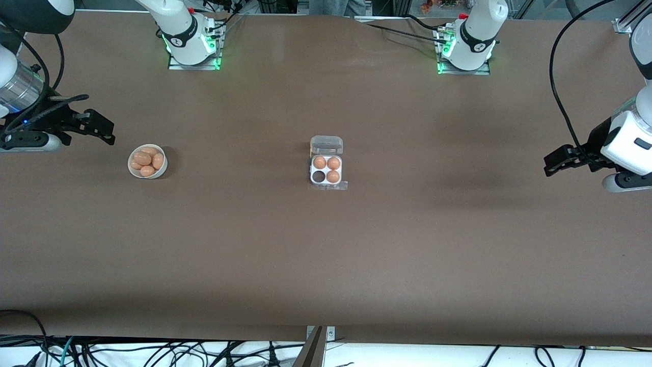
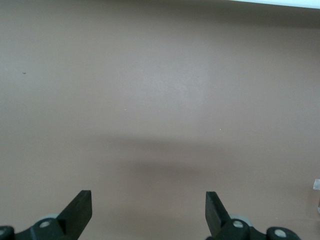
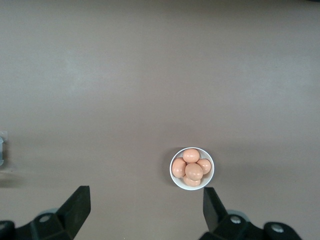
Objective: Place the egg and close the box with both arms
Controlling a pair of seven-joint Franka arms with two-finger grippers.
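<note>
Nothing has been picked up yet: the right gripper (image 1: 97,127) hangs with its fingers spread wide and empty over the tabletop (image 1: 326,265) at the right arm's end, just beside the white bowl (image 1: 133,172), and the left gripper (image 1: 558,162) hangs just as wide and empty over bare cloth at the left arm's end, waiting. The bowl holds a small heap of light-brown eggs; the top egg (image 3: 193,171) sits highest and looks like the easiest one to take. To my eye the right arm's job is to centre itself over the bowl, come straight down with the fingers straddling that top egg's narrow waist, and close gently, since a shell will not forgive a hard pinch and a glancing touch could roll the heap. The box (image 1: 326,176) sits near the middle of the tabletop, well apart from both grippers, its clear lid (image 1: 326,145) thrown back toward the robots' edge. Three cells are filled, and the empty cell (image 1: 319,177) is the one nearer the front edge on the right arm's side. The surface is a plain brown covering, flat and uncluttered. Cables trail along the front edge, and more run to the two bases at the robots' edge.
</note>
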